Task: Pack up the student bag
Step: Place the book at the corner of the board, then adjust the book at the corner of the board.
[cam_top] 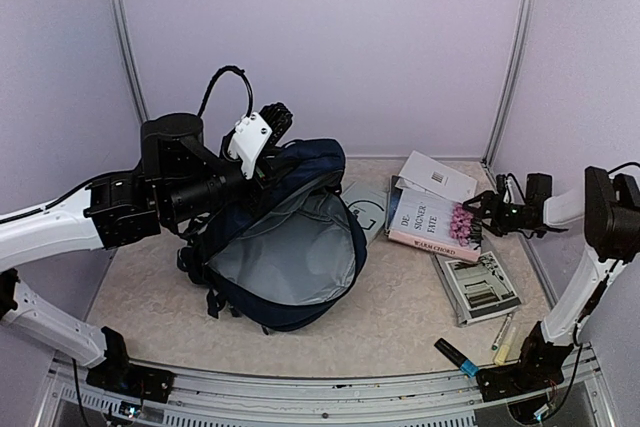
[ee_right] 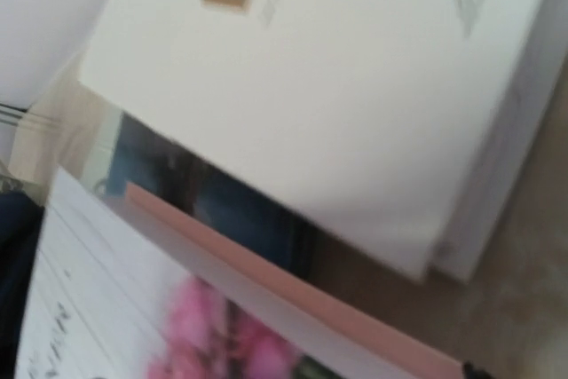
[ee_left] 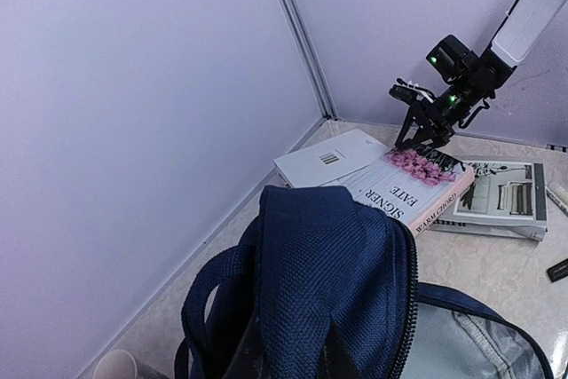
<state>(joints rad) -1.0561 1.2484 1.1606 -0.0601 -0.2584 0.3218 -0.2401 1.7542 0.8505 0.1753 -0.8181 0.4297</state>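
Student bag at frame centre, mouth gaping toward the front. My left gripper clamped on its top rim. My right gripper, spread, holding nothing, over pink-flowered book, right of bag.

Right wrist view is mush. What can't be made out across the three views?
- Right wrist view: blurred; the white booklet and the pink-flowered book share it, and the right gripper has its fingers out of frame.
- Left wrist view: the left gripper has its fingers hidden under student bag fabric.
- Top view: the bag's depths are hidden by its own rim; the pens at near right are too small to identify.
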